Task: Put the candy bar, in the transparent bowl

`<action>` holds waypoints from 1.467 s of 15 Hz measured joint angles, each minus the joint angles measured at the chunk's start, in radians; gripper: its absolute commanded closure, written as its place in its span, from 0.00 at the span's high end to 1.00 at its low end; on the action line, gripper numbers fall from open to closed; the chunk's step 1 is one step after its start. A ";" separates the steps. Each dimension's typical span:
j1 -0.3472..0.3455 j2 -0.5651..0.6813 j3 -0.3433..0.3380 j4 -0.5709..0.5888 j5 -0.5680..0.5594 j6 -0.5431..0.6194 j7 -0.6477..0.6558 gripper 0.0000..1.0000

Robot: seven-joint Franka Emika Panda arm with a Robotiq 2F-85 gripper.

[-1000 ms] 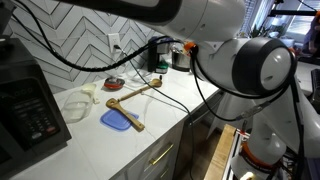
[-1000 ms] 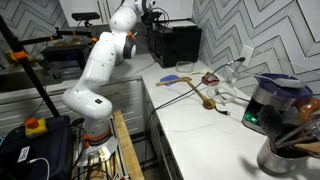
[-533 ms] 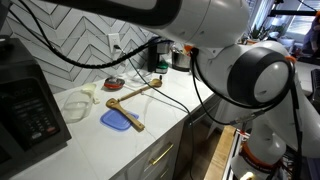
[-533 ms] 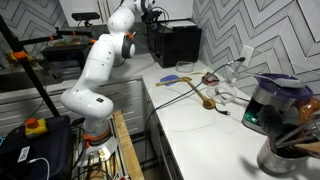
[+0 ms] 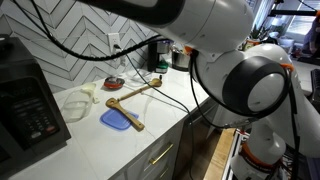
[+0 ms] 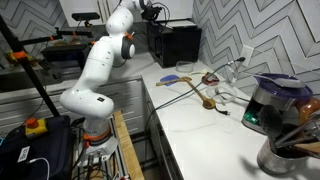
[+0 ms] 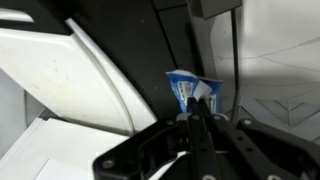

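Note:
In the wrist view my gripper is shut on the candy bar, a blue and white wrapper pinched at its near end between the two dark fingers. The bar sits against a dark surface beside a white sloping panel. In an exterior view the gripper is high up at the far end of the counter, above a black appliance. The transparent bowl rests on the white counter next to a black appliance, well away from the gripper.
A blue flat piece, a long wooden spoon and a small dark-red dish lie on the counter near the bowl. Black cables cross the counter. A blender jug and a utensil holder stand at the near end.
The jaws have closed onto the candy bar. The arm's big joint has shifted slightly in an exterior view; the things on the counter have not moved.

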 measured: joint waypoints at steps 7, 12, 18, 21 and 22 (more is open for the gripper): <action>0.021 -0.153 -0.146 0.046 -0.017 -0.212 0.166 0.00; -0.022 -0.198 -0.176 0.045 -0.017 -0.398 0.332 0.01; -0.032 -0.200 -0.177 0.044 -0.015 -0.445 0.432 0.00; -0.031 -0.198 -0.186 0.044 -0.032 -0.444 0.464 0.00; -0.031 -0.196 -0.201 0.044 -0.051 -0.444 0.503 0.00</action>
